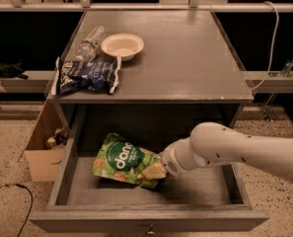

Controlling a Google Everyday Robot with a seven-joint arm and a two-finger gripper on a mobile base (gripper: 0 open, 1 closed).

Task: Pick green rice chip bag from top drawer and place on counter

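The green rice chip bag [122, 159] is in the open top drawer [205, 189], left of centre, with its right end tilted up. My gripper [155, 172] reaches in from the right on a white arm and is closing on the bag's lower right corner. One pale finger [153, 171] shows on top of the bag; the other is hidden under it. The grey counter [185, 58] is directly above the drawer.
On the counter's left part lie a dark blue and white snack bag [87, 76], a clear plastic bottle [90, 43] and a white bowl [122, 46]. A cardboard box [42, 149] stands on the floor left of the drawer. A white cable [272, 38] hangs at right.
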